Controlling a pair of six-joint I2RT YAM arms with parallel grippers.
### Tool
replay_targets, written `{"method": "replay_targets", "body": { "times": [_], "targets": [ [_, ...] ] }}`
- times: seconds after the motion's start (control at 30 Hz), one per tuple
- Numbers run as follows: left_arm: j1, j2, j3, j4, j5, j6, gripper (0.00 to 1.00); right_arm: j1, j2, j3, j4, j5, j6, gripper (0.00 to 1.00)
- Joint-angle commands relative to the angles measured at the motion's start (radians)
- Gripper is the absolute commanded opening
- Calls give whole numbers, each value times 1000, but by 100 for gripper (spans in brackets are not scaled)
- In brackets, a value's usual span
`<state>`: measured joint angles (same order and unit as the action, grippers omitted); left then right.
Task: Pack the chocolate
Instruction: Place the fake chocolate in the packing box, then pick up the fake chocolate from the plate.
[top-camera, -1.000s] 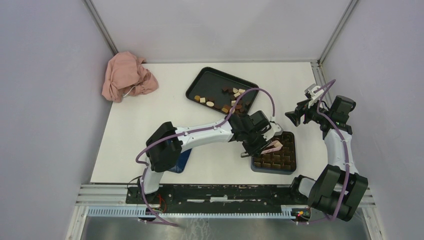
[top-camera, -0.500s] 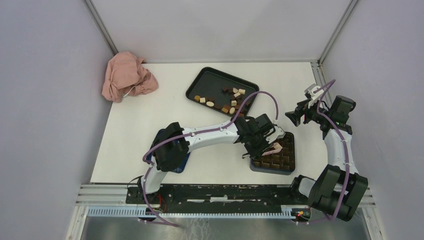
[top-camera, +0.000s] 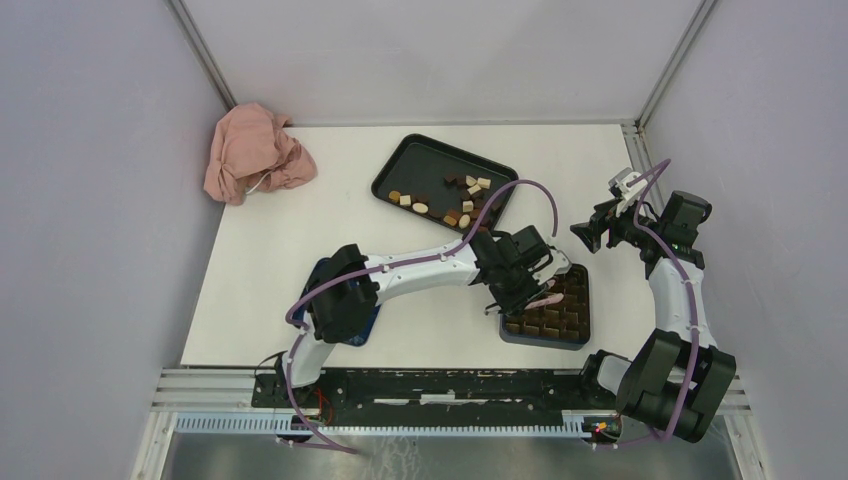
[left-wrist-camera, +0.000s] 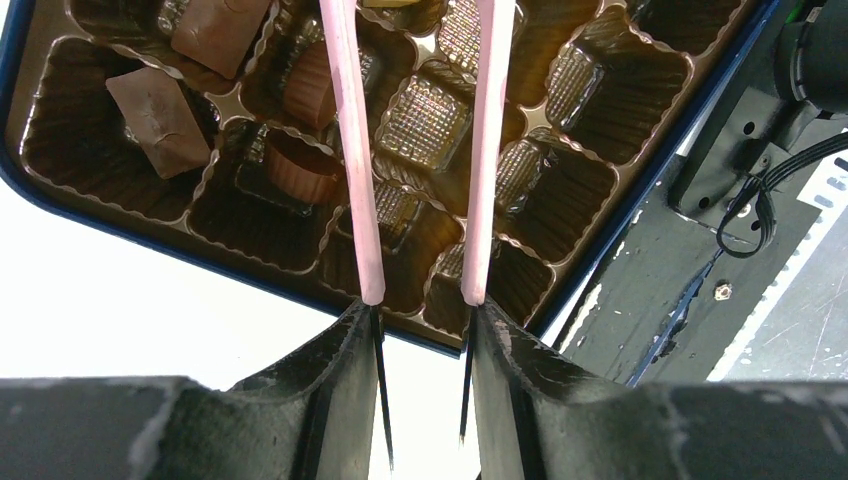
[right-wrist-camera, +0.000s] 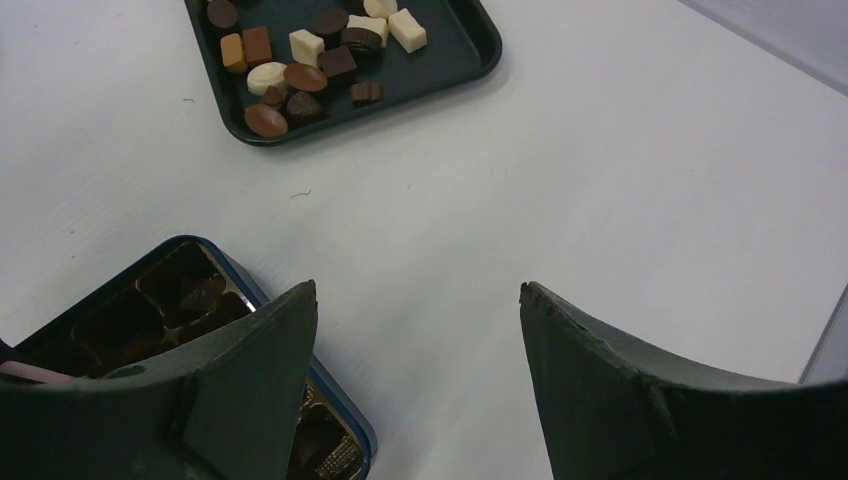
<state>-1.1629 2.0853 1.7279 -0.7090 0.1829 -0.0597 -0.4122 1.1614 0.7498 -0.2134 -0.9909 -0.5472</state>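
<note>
**Left pincer** (left-wrist-camera: 422, 312): clamped on the rear ends of the pink tongs (left-wrist-camera: 352, 150), one finger against the outside of each arm. The two tong arms run forward side by side with a gap between them. Their tips pass out of the wrist view, so whether they carry a piece cannot be told. The tongs hang over the dark blue box (left-wrist-camera: 590, 95), which sits on the white counter (right-wrist-camera: 600, 200) near its front edge.

**Chocolate** (right-wrist-camera: 305, 46): most pieces, dark brown, tan and cream-white, lie loose at the near end of the black tray (right-wrist-camera: 445, 60), further back on the counter. A few brown pieces already sit in separate cells of the box's brown insert, all to one side of the tongs. Most of the other cells in view are bare.

**Right pincer** (right-wrist-camera: 418, 290): fingers wide apart with nothing between them, raised above the counter to the right of the box.

**Pink cloth** (top-camera: 255, 150): crumpled at the far left corner.
</note>
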Motion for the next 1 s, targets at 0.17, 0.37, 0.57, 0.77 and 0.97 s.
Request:
{"method": "replay_targets", "body": {
  "times": [0.17, 0.37, 0.57, 0.77, 0.97],
  "targets": [
    [-3, -53, 28, 55, -8, -25, 39, 3, -6, 38, -1, -17, -10, 80],
    [39, -181, -114, 191, 22, -75, 38, 2, -6, 39, -3, -21, -11, 80],
    [133, -292, -239, 248, 52, -105, 38, 3, -6, 39, -3, -25, -11, 80],
    [307, -363, -309, 230, 53, -105, 39, 3, -10, 39, -4, -23, -11, 80],
    [479, -343, -266, 142, 43, -75, 39, 3, -13, 39, -4, -23, -11, 80]
  ]
}}
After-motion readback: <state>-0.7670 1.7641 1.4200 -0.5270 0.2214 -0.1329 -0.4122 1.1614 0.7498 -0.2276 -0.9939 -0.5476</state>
